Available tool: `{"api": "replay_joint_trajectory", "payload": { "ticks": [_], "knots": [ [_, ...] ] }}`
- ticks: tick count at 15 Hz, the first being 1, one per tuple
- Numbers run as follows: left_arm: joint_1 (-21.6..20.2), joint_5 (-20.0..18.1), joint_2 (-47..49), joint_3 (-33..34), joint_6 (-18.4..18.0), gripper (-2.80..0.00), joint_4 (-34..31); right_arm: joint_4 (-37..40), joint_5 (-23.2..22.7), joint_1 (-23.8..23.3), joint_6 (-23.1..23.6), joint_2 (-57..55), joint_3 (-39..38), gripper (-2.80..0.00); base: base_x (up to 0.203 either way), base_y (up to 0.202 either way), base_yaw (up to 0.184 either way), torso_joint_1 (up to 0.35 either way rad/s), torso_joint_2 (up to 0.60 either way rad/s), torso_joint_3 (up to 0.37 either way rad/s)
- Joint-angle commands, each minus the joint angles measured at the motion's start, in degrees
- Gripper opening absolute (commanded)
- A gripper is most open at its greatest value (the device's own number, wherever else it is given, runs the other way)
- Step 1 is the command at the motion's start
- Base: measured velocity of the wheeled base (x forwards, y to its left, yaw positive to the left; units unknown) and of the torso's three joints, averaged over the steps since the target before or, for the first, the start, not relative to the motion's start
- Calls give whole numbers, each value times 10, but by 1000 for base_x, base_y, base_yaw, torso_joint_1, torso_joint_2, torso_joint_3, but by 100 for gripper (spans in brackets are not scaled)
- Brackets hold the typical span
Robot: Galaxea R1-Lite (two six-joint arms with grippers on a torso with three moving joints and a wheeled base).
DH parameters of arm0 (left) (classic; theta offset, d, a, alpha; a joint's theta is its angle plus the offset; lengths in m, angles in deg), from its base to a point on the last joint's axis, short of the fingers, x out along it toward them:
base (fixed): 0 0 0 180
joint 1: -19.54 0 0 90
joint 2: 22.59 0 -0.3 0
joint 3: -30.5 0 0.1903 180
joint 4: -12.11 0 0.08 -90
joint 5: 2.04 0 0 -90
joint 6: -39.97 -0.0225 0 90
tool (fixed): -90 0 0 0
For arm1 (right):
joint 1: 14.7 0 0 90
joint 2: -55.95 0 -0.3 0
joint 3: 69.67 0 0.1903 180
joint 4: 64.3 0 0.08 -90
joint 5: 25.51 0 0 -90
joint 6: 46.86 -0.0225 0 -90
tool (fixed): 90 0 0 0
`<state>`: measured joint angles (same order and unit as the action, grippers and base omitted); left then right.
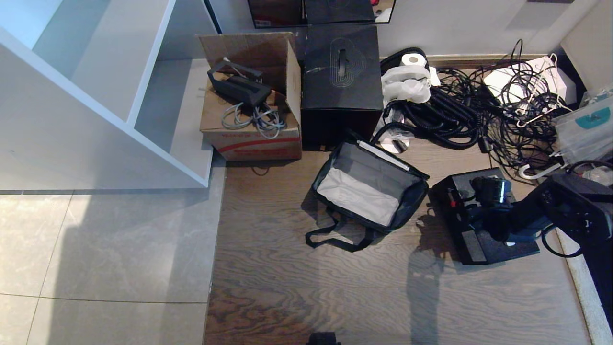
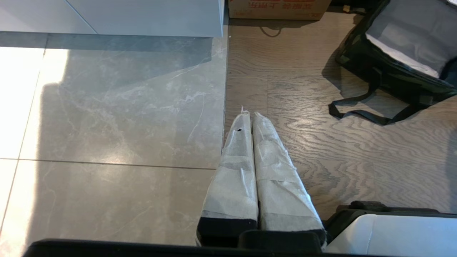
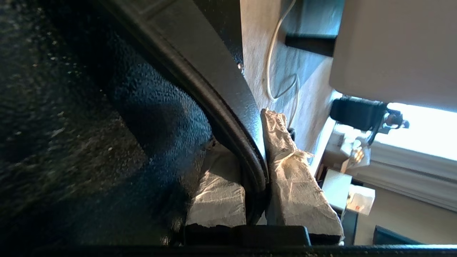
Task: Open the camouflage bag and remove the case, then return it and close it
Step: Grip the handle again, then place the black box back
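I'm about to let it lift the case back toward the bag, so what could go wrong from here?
The right hand pinches only the carrying handle of the case, so it may slip or swing when lifted. The camouflage bag has soft, sagging walls, so the case could catch its rim. The strap handles on the floor might snag.

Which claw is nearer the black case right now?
Right. The right claw is clamped on the handle of the case; the left claw hangs shut over the floor, short of the bag.
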<state>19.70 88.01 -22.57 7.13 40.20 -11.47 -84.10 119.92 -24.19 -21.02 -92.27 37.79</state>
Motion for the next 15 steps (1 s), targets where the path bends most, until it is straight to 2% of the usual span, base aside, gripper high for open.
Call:
{"api": "replay_joint_trajectory", "payload": {
  "ticks": [1,7,9,11,13,15],
  "knots": [
    [0,0,0,0,1,-280,0,-7,3,2,3,40,-15,-280,0,0,0,0,0,0],
    [0,0,0,0,1,-280,0,2,-19,1,38,212,-98,-280,0,0,0,0,0,0],
    [0,0,0,-1,1,-280,0,0,-63,1,59,285,-151,-280,0,0,0,0,0,0],
    [0,0,0,0,0,-280,0,-2,-132,2,93,354,-193,-280,0,0,0,0,0,0],
    [0,0,0,-1,1,-280,0,-5,-204,24,112,396,-208,-280,0,0,0,0,0,0],
    [0,0,0,-1,1,-280,0,-13,-237,47,114,413,-207,-280,0,0,0,0,0,0]
  ]
}}
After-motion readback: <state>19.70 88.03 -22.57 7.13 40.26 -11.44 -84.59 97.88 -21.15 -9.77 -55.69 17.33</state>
